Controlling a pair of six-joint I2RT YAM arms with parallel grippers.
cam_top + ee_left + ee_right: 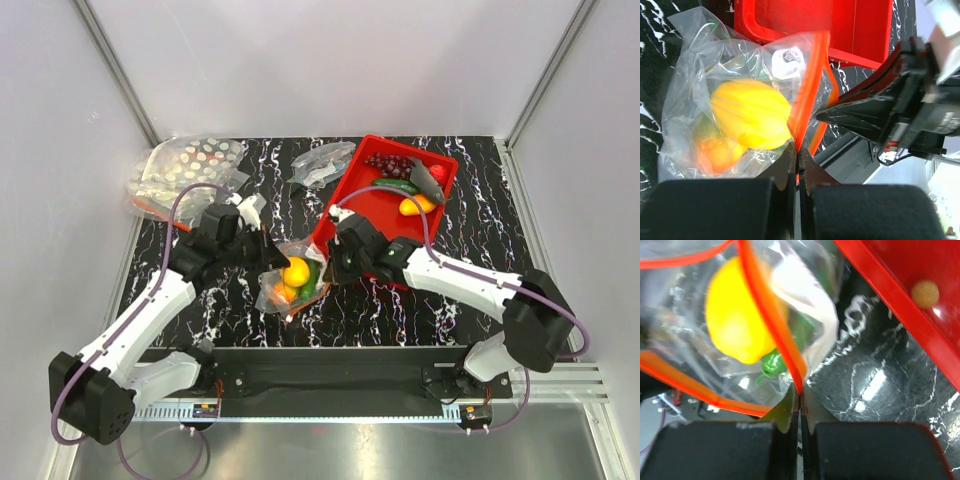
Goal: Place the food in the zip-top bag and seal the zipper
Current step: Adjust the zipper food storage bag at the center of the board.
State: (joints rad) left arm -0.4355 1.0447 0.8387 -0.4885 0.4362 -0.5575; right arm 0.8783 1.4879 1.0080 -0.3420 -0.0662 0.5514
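Left gripper (797,156) and right gripper (799,392) are each clamped tight on the orange zipper (807,85) at separate spots, probably to tension it for pressing. Its lips gape between the grips, so it is unsealed. The zip-top bag (288,282) lies on the table beside the red tray (415,146), holding a lemon (750,112). The grapes (390,163) sit in the tray.

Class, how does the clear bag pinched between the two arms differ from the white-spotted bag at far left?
The pinched bag is plain clear; the spotted bag carries white round spots. The pinched bag holds a lemon and is gripped by the left gripper and right gripper; the spotted bag lies untouched. Both are clear plastic.
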